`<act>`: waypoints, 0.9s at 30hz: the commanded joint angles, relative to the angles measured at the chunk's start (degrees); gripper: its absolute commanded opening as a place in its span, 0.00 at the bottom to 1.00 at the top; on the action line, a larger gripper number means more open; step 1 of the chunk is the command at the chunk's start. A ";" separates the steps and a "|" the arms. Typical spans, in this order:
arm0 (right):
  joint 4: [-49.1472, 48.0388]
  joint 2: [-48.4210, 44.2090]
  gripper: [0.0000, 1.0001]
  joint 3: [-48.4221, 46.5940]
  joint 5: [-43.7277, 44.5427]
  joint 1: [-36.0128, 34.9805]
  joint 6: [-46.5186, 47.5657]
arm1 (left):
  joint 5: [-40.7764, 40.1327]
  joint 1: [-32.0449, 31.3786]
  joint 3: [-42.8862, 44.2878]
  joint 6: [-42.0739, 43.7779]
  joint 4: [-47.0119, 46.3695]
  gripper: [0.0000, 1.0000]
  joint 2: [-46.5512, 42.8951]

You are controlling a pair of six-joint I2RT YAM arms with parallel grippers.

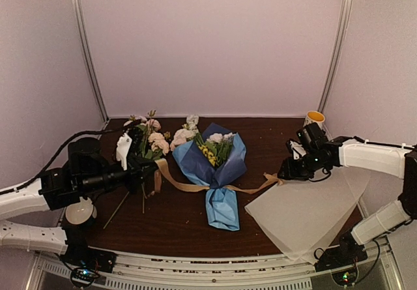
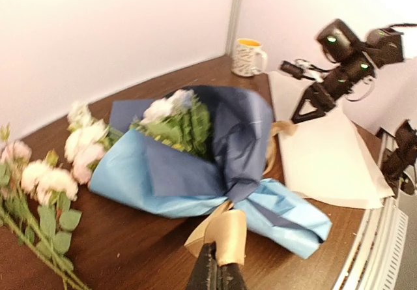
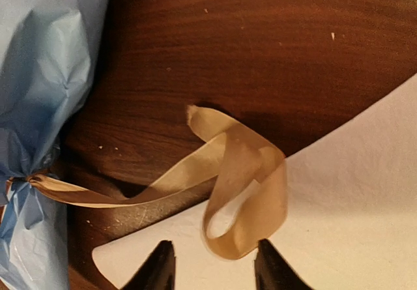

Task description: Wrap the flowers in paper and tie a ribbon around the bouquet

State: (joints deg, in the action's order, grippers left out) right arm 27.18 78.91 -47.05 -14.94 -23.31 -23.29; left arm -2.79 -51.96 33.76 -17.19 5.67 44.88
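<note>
Wrap looks done. The bouquet is a cone of blue paper, navy over much of the cone and light blue showing down the left side and at the tail. It holds small white, yellow and pink artificial flowers. It lies flat in the middle of the dark brown wooden counter, between the two arms.

The flat tan-gold satin ribbon goes round the cone's pinched neck, and the paper gathers there in the right wrist view. One tail runs out left, the other right. Can't tell if that's a real knot or a single crossing. No bow visible. My read: late stage, with the tie left to cinch and finish.

Left jaws: clenched on the left ribbon tail, its end folded up over the tips in the left wrist view.
Right jaws: parted. The right tail's slack loop lies between the tips on the pale translucent sheet, not pinched.

Orientation: in the top view the long axis runs roughly far to near, slightly tilted. The bloom end points at the back wall and a touch left. The crumpled narrow tail points at the near edge. The ribbon crosses about square to that axis.

A loose bunch of pink and white flowers lies unwrapped just left of the bouquet. A white mug with yellow inside stands in the far right corner.
</note>
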 commanded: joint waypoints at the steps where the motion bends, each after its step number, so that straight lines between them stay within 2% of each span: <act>1: 4.59 -4.69 0.51 -3.43 3.86 -2.56 2.37 | 0.02 -6.90 9.72 11.36 -3.69 0.00 4.90; 3: 4.17 -7.05 0.57 -4.31 5.51 -4.87 3.65 | 2.01 -8.33 12.41 12.94 -3.84 0.00 7.32; 4: 3.55 -8.20 0.64 -4.77 5.77 -6.48 4.64 | 3.08 -8.75 13.41 13.33 -4.37 0.00 8.20; 7: -1.05 -10.28 0.74 -5.90 4.79 -14.07 8.58 | 4.84 -10.11 15.71 14.49 -5.37 0.00 10.37; 10: -9.51 -9.09 0.76 -6.29 -0.04 -23.44 10.46 | 5.28 -10.99 17.53 15.27 -5.81 0.00 11.84; 15: -19.71 -0.32 0.70 -10.71 -3.90 -32.36 11.24 | 5.85 -11.53 18.98 15.86 -6.20 0.00 13.50; 20: -23.15 8.10 0.66 -16.40 -5.15 -35.34 11.24 | 4.79 -11.67 19.32 15.94 -5.73 0.00 13.74; 23: -26.63 10.76 0.59 -16.98 -5.89 -35.44 9.83 | 4.59 -11.67 19.16 15.96 -5.71 0.00 13.57; 27: -27.84 12.57 0.43 -17.08 -4.94 -35.37 9.11 | 3.48 -11.67 18.86 16.00 -5.47 0.00 13.16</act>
State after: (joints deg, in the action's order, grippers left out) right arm 3.88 90.45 -62.65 -19.81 -58.59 -13.37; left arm 1.69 -63.33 51.13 -1.96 3.05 58.72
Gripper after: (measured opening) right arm 0.489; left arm 0.012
